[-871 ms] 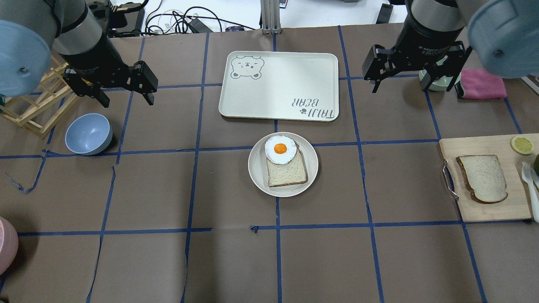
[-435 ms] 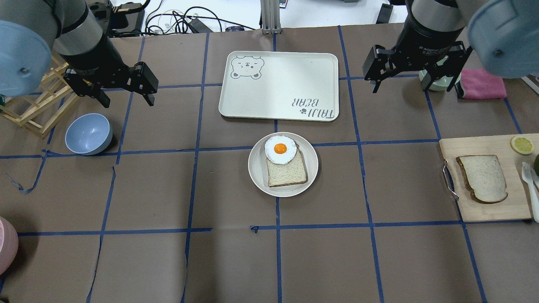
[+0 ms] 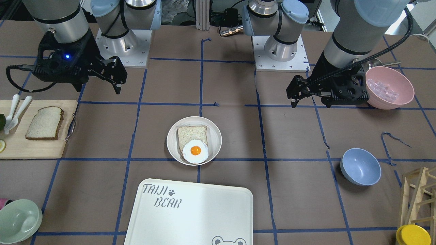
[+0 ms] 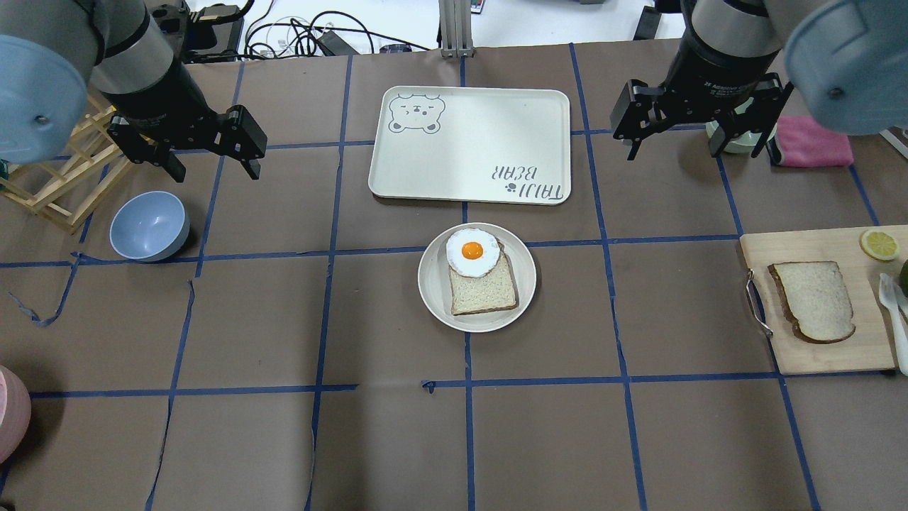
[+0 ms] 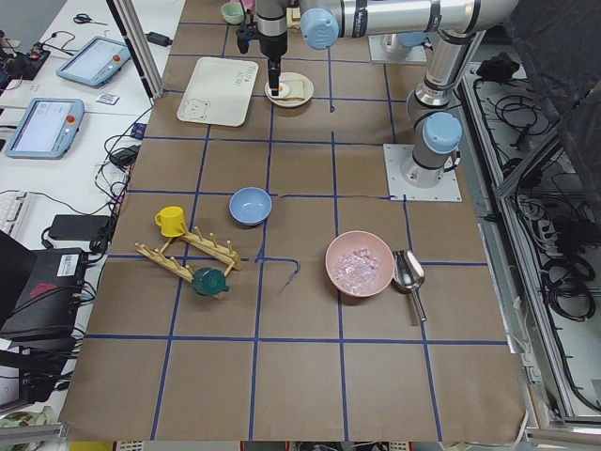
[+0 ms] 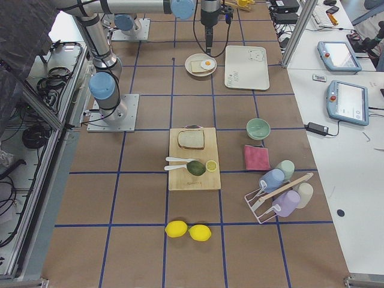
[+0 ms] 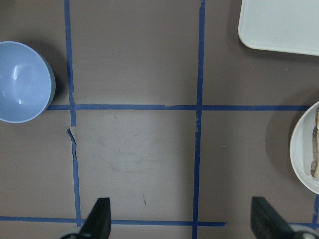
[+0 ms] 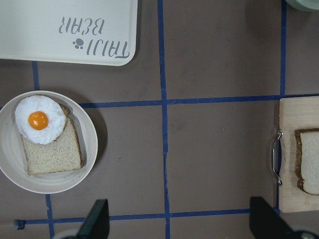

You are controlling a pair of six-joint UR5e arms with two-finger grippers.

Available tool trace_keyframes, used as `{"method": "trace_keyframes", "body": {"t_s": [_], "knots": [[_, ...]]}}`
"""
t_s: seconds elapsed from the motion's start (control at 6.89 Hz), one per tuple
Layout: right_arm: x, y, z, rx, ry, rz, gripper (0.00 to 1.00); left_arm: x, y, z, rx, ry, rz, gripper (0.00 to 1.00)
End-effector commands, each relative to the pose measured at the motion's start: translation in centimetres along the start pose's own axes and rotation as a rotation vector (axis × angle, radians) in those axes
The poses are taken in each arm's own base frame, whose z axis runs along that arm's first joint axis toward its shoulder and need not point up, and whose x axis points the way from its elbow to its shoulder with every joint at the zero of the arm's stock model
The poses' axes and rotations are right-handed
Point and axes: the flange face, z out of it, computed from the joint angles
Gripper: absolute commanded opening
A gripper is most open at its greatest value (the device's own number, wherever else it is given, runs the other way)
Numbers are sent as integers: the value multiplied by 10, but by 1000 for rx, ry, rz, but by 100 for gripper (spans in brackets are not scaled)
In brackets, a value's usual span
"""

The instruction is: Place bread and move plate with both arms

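Barely begun, with the left gripper (image 4: 215, 170) spread wide and empty above the surface (image 4: 397, 440), the plate (image 4: 434, 284) at centre bearing only a paler slice (image 4: 486, 292) and egg (image 4: 472, 252), the right gripper (image 4: 699, 149) equally wide and empty, and the bread (image 4: 814, 299) untouched on the cutting board (image 4: 830, 355) far right.

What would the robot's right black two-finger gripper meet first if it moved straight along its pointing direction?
The right gripper, pointing down, would probably meet the brown paper-covered table first, between the round white plate and the wooden cutting board.
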Motion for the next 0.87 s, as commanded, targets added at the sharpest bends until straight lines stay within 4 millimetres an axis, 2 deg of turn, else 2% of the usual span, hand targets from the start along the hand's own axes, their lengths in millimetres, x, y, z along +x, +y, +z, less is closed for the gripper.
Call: {"method": "trace_keyframes", "body": {"t_s": [0.0,0.73], "knots": [[1,0,4,-9,4,0,100,0,0,1,-2,-1,1,100],[3,-3,7,-7,3,11,100,0,2,6,-11,0,1,100]]}}
